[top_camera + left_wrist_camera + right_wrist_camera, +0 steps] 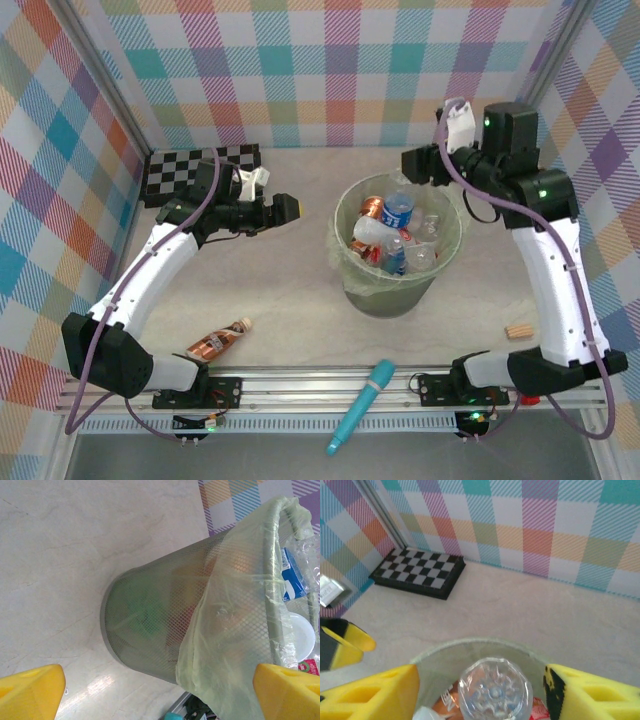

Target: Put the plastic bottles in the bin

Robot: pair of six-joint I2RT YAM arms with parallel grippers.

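Step in hand: the drop. The right gripper [481, 680] hangs over the far rim of the bin [392, 295], with a clear bottle [494, 695] seen base-on between its fingers [375, 695].
Right fingers: spread. There's a gap on each side of the bottle, so it looks let go, not pinched.
Where that bottle is: inside the bin's rim, just above the heap of bottles [398, 212] lying in the bin.
Doing it well: hold the wrist over the bin's mouth and keep the fingers apart until the bottle is clear of them. Then lift straight up from the bin before swinging away, so no finger clips the rim.
Watch for: the heap looks high inside the bin, so a bottle landing on a round shoulder could roll toward the rim. A drop nearer the bin's middle is the safer call.
Liner: the thin bag drapes loosely over the bin's rim and down its mesh wall. A low fingertip could snag it and tug the bin.
Left gripper [280, 210]: waits just left of the bin with its fingers spread wide and nothing between them.
Yet to go: one brown-label bottle [218, 341] lies on the table [300, 300], near-left of the bin and well apart from it. That one looks like the left arm's pick.
Leave alone: the teal pen [362, 405] on the near side of the bin and the checkerboard [200, 168] far-left of the bin.
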